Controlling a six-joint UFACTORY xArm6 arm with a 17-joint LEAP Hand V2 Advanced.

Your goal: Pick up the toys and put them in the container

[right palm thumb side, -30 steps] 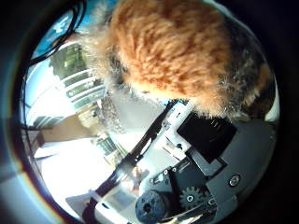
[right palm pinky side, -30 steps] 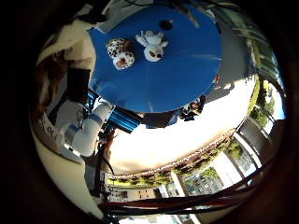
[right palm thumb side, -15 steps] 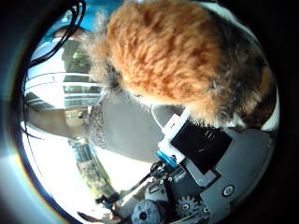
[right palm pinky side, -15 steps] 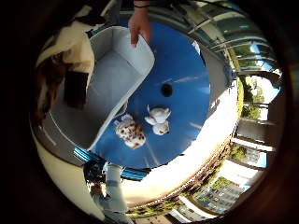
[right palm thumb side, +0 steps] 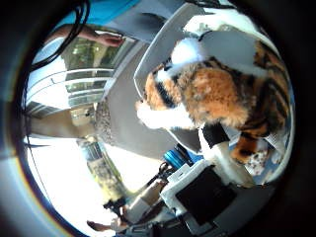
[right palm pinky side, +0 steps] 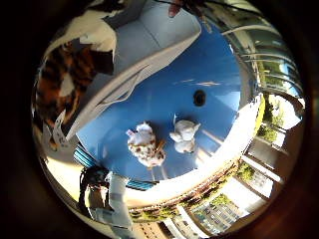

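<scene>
We see the tiger toy point(right palm thumb side: 222, 98) over the grey container point(right palm pinky side: 149, 45), two toys point(right palm pinky side: 145, 144) on the blue worktop point(right palm pinky side: 209, 69), and we cannot tell the hand's state.

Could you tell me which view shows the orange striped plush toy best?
The thumb side palm view: the orange striped plush toy fills much of it, over the grey container, with fur, stripes and white patches clear. The little finger side view catches only part of it at the edge beside the container.

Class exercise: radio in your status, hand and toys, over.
Hand and tiger toy over grey container. Can't tell hand's state. Two toys on blue table. Person's hand on container rim.
</scene>
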